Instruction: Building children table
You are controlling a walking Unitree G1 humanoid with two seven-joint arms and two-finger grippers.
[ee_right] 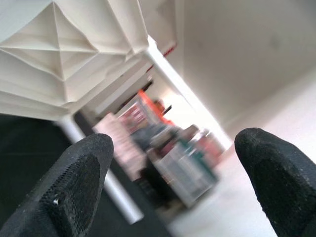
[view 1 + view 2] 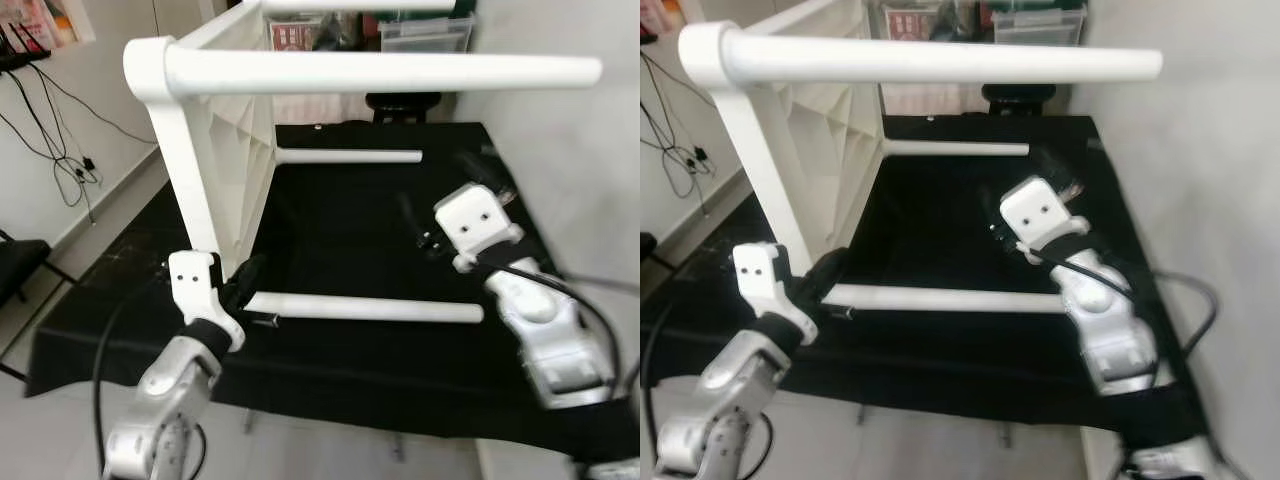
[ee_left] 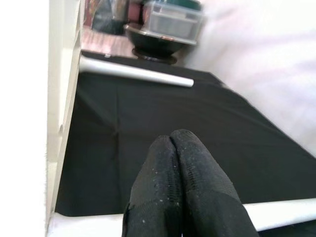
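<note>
Steadying the white kids' table (image 2: 225, 150) on its side, left gripper (image 3: 180, 148) pinched together by the lower leg (image 2: 365, 308), right gripper (image 1: 168, 187) spread wide, probably needing flipping upright next.

Both arms are silver metal with white blocky wrist housings, each showing two dark screw holes. Black cables loop along them. The fingers (image 1: 79, 182) are black and finely textured.
</note>
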